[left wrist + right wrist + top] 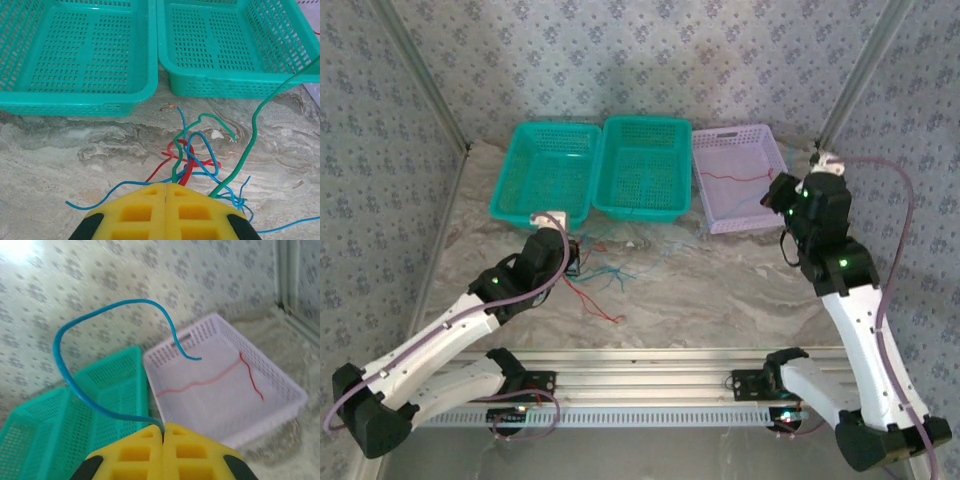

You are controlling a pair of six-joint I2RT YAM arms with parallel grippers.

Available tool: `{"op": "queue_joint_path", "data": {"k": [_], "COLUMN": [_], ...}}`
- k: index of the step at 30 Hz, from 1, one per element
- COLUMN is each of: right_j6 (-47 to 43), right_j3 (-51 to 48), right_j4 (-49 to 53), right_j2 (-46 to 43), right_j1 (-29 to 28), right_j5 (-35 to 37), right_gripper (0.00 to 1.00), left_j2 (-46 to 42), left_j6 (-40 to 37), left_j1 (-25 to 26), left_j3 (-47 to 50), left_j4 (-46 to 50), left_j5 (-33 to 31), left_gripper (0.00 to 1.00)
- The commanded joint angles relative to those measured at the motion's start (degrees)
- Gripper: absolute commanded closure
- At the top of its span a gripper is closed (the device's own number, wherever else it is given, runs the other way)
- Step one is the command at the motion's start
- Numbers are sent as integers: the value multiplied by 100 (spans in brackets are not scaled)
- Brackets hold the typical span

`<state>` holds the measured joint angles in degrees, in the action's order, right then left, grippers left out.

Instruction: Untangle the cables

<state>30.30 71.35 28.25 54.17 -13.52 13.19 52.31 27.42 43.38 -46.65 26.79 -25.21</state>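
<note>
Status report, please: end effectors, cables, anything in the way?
Left end effector shut at the cable tangle. Right end effector shut on blue cable, lifted. Nothing blocking.

The left basket (548, 127), middle basket (645, 120) and right basket (732, 131) stood in 1 row at the back of the table (720, 290). The tangled cables (187, 160) lay before the left 2, reaching into the left claw (165, 186). A loose cable (195, 384) lay in the right basket; a 2nd cable (56, 347) rose from the right claw (163, 426).

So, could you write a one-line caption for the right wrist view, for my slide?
Right gripper, shut on a blue cable, facing the lilac basket in which a red cable lies.
</note>
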Motion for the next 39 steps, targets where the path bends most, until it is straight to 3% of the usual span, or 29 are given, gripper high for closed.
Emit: {"op": "queue_joint_path", "data": {"k": [1,11,14,21,31,36,39], "right_j6": [-396,-1077,-1266,-1266,-1236,-1047,-750], "right_j3": [1018,3535,4300,5321,7764,7798,7807], "right_j4": [-23,590,1016,1285,1737,1417,1152], "right_j2": [334,1649,2156,3142,4926,5461,5982], "right_j1": [-217,-1041,-1224,-1232,-1023,-856,-698], "right_j5": [284,130,-197,-1175,-2281,-2796,-3458], "right_gripper": [100,100,100,100,100,100,100], "left_j2": [24,318,323,341,358,391,411], "left_j6": [-101,68,142,328,548,598,633], "left_j1": [-99,-140,-137,-136,-121,-101,-62], "left_j3": [87,259,348,453,535,544,535], "left_j4": [-198,-224,-379,-640,-925,-1009,-1048], "left_j5": [-161,-216,-95,236,516,574,597], "left_gripper": [100,100,100,100,100,100,100]}}
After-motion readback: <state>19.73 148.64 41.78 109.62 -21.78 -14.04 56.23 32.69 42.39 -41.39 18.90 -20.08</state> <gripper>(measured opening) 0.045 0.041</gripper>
